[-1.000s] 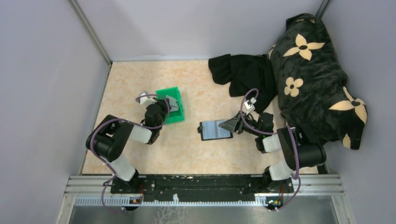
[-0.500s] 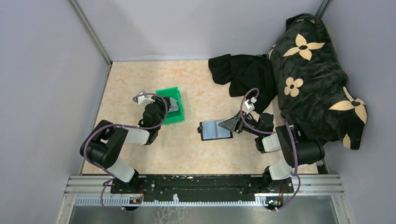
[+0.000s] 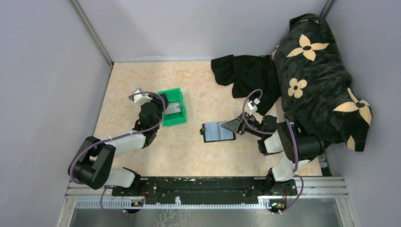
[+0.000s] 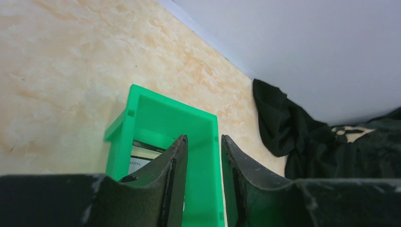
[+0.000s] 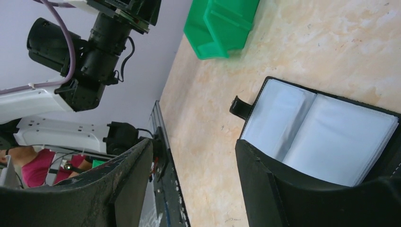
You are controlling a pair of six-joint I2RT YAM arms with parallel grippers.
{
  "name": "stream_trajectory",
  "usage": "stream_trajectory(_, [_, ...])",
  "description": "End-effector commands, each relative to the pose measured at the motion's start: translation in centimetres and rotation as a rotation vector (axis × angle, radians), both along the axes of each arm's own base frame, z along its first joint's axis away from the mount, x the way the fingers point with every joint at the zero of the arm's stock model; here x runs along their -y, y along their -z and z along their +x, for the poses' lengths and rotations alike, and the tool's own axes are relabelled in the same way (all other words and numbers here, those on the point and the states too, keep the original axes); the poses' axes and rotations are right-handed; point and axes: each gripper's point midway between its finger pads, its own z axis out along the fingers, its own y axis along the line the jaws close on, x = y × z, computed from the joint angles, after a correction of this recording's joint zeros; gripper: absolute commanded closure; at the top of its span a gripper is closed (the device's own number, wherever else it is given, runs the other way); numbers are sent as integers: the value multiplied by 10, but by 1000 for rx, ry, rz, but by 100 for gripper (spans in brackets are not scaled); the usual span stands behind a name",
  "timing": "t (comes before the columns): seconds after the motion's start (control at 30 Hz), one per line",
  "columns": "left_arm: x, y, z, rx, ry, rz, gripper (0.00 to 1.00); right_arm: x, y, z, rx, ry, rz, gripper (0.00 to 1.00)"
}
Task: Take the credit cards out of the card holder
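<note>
Holder (image 3: pixel 218 132) lies open mid-table, its sleeves apparently empty. Cards (image 3: pixel 173 108) rest in the bin (image 3: pixel 178 119), far left, so extraction looks done. Your left gripper (image 4: pixel 204 139) hovers over the bin, jaws apart and empty. Your right gripper (image 5: pixel 194 143), jaws wide, stands at the holder's right edge.

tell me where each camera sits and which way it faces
top external: above and behind the bases, looking down on the table; left arm and right arm show
left wrist: behind the left gripper, looking between its fingers into the green bin
right wrist: behind the right gripper, looking past its fingers at the open card holder
shared: both wrist views show the green bin
</note>
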Motion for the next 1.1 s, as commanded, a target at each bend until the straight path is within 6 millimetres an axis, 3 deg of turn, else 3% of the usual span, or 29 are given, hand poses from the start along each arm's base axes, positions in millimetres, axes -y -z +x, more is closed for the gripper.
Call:
stream_trajectory(0.0, [37, -4, 7, -47, 148, 129, 59, 1, -16, 0, 93, 0, 31, 35])
stream_trajectory(0.1, [84, -8, 1, -49, 270, 252, 51, 5, -15, 6, 106, 48, -14, 34])
stream_trajectory(0.2, [135, -9, -18, -35, 400, 362, 35, 23, 12, 25, 42, 177, -211, 35])
stream_trajectory(0.27, [169, -4, -31, -29, 537, 369, 28, 55, 33, 44, -39, 346, -423, 50])
stream_trajectory(0.3, [184, 1, -38, -35, 612, 359, 27, 68, 40, 47, -85, 394, -497, 52])
stream_trajectory(0.37, [214, 21, -56, -49, 779, 351, 29, 78, 45, 48, -132, 389, -569, 45])
stream_trajectory(0.4, [220, 32, -61, -67, 810, 359, 36, 76, 46, 47, -141, 361, -580, 42])
stream_trajectory(0.43, [223, 44, -64, -96, 827, 366, 48, 74, 48, 46, -156, 336, -582, 41])
stream_trajectory(0.47, [224, 56, -67, -131, 835, 364, 68, 70, 50, 44, -168, 316, -575, 41])
stream_trajectory(0.5, [224, 66, -70, -159, 849, 361, 93, 69, 54, 41, -176, 302, -574, 46])
stream_trajectory(0.53, [223, 77, -73, -187, 861, 369, 100, 68, 58, 39, -182, 298, -584, 53])
stream_trajectory(0.63, [214, 97, -84, -234, 868, 376, 100, 68, 67, 31, -185, 292, -654, 78])
stream_trajectory(0.67, [211, 100, -87, -237, 869, 377, 100, 66, 68, 29, -179, 290, -676, 95])
stream_trajectory(0.7, [208, 102, -89, -243, 868, 379, 100, 64, 68, 26, -171, 283, -697, 100])
stream_trajectory(0.87, [205, 113, -96, -273, 887, 387, 100, 39, 60, 17, -89, 228, -795, 100])
stream_trajectory(0.9, [204, 115, -98, -278, 887, 384, 100, 34, 59, 15, -74, 220, -826, 91])
stream_trajectory(0.97, [198, 119, -104, -291, 884, 377, 100, 25, 55, 15, -32, 218, -887, 55])
stream_trajectory(1.03, [192, 123, -108, -299, 874, 371, 100, 16, 57, 10, -13, 205, -935, 42])
stream_trajectory(1.07, [187, 126, -110, -311, 862, 372, 100, 13, 58, 9, -8, 202, -952, 40])
